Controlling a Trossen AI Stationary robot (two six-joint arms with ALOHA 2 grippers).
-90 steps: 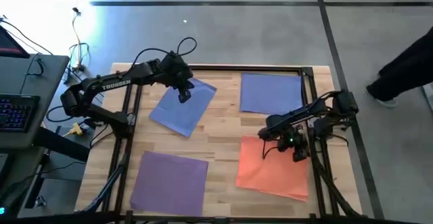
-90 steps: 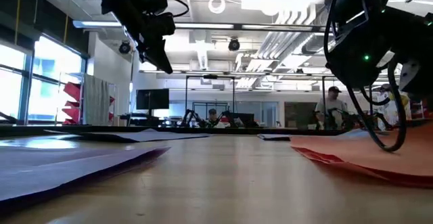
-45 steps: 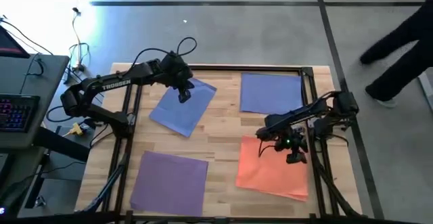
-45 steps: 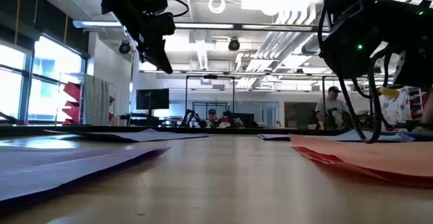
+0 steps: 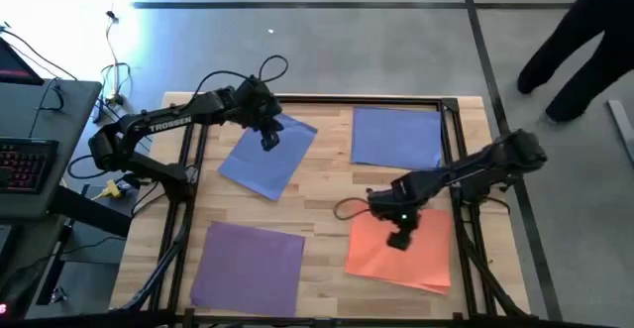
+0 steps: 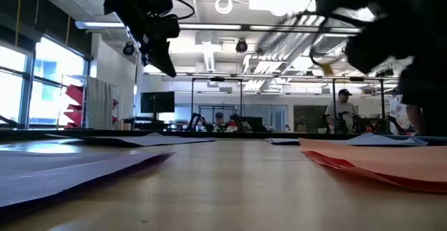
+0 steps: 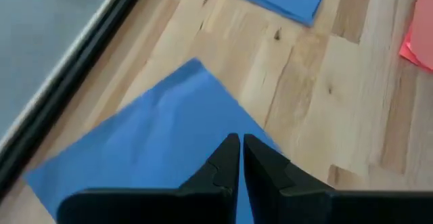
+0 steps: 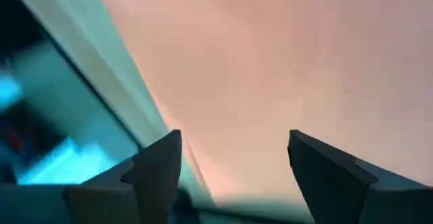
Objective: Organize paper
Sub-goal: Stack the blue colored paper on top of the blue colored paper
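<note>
High view gives me four sheets on my wooden table [image 5: 317, 184]: a tilted blue sheet [image 5: 265, 158] at the far left, a second blue sheet [image 5: 394, 136] at the far right, a purple sheet [image 5: 248, 265] at the near left and an orange sheet [image 5: 401, 254] at the near right. My left gripper [image 5: 268, 140] hangs over the tilted blue sheet, and its wrist camera shows the fingers pressed together on nothing. My right gripper [image 5: 398, 240] sits over the orange sheet with its fingers [image 8: 159, 166] spread wide. A person [image 5: 580, 46] stands beyond the table's far right corner.
</note>
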